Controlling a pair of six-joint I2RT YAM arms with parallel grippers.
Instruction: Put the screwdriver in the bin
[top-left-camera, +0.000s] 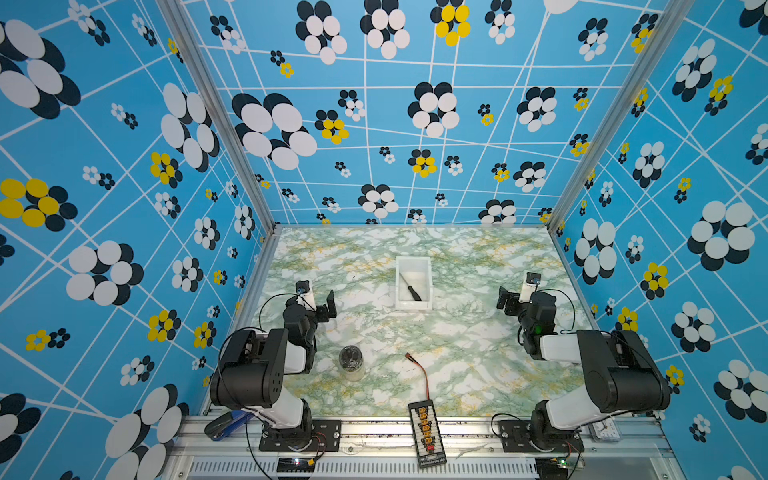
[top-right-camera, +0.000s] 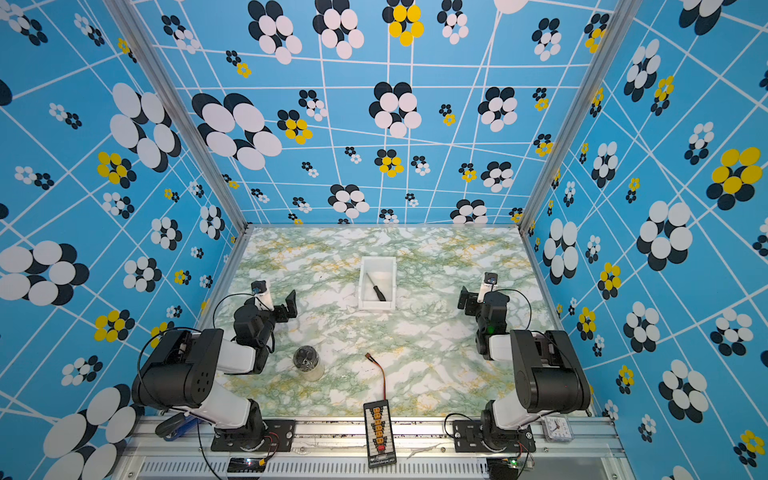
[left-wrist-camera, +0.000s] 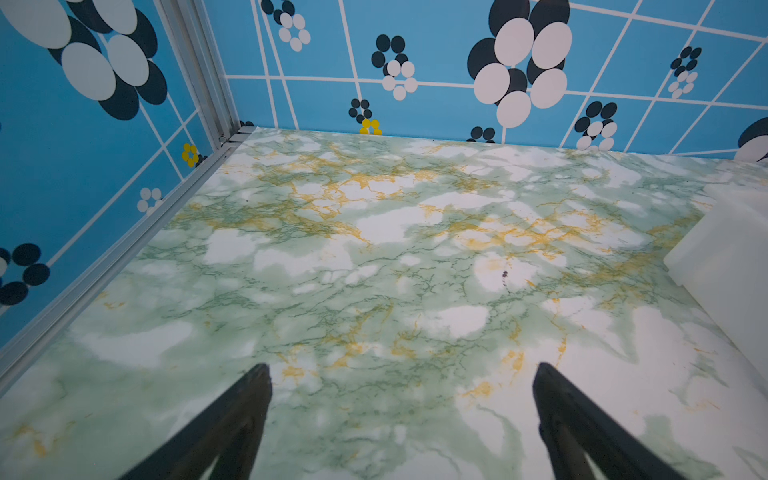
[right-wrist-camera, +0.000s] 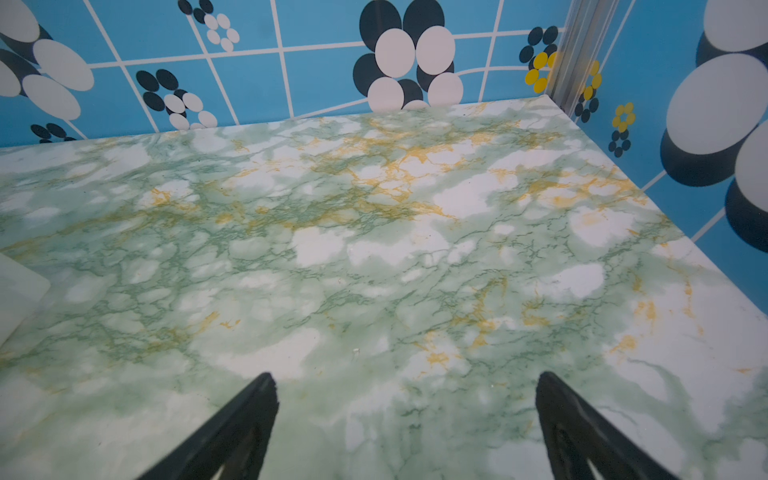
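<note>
Screwdriver lies inside the bin; your left pincer and right pincer both gape wide over the desk, holding nothing.

Robotics laboratory test cell. Walled at 9, 12 and 3 o'clock by blue flower-printed panels on aluminium posts, over a green marble-print tabletop. Identified by left arm and right arm bolted to a slotted aluminium rail at 6 o'clock, with a connector board between them.

both top views look down from high at the whole desk. wrist views sit low, close, facing the back wall.
</note>
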